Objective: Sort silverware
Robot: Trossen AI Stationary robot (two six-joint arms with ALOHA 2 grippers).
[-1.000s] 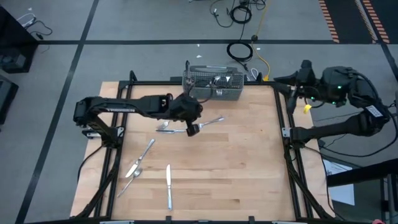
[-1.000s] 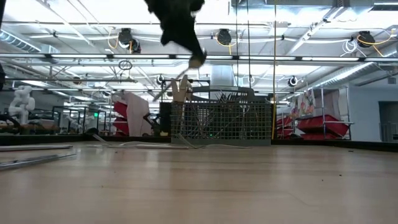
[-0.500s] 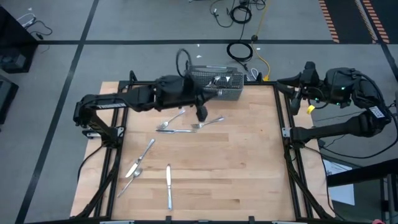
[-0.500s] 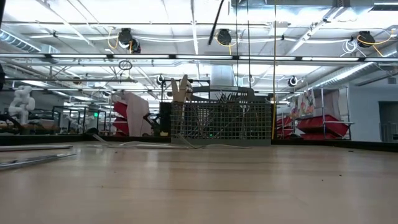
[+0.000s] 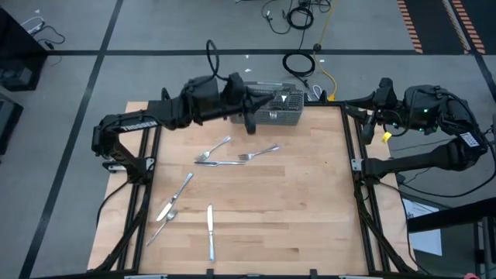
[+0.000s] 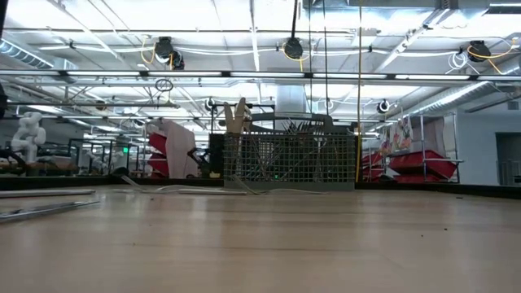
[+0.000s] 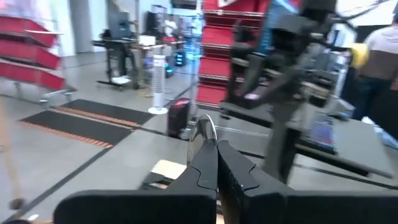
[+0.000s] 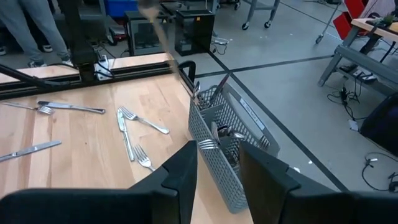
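Observation:
The wire-mesh basket (image 5: pixel 280 110) stands at the table's far edge with silverware (image 8: pixel 219 134) upright in it. My left gripper (image 5: pixel 250 122) is raised over the basket's left end, level and shut on one thin piece of silverware (image 7: pixel 209 127). Loose on the wood lie two forks (image 5: pixel 215 147) (image 5: pixel 260 153), a knife (image 5: pixel 221 163), and farther toward the near left more pieces (image 5: pixel 180 190) (image 5: pixel 209 232). My right gripper (image 8: pixel 217 168) waits open off the table's right side (image 5: pixel 377 97). Neither gripper shows in the low view. My left gripper pinches a slim shiny piece of silverware between its two shut fingers (image 7: pixel 202 155). Only a bright sliver (image 7: pixel 209 127) shows past the fingertips, so which part it has cannot be told. The fingers lie level, pointing toward the table's right. The piece is lifted clear of the table.
The table frame's black rails (image 5: pixel 353 147) run along both sides. The right arm (image 7: pixel 292 68) stands ahead of the left gripper. People stand in the room beyond (image 7: pixel 379 56) (image 8: pixel 31 31). Bare wood (image 5: pixel 302 201) covers the table's right half.
My left gripper has risen and gone toward the far edge, from over the loose forks to the basket's left end. It has tipped up from slanting down to level and stayed shut on its piece. It has left the low view through the top.

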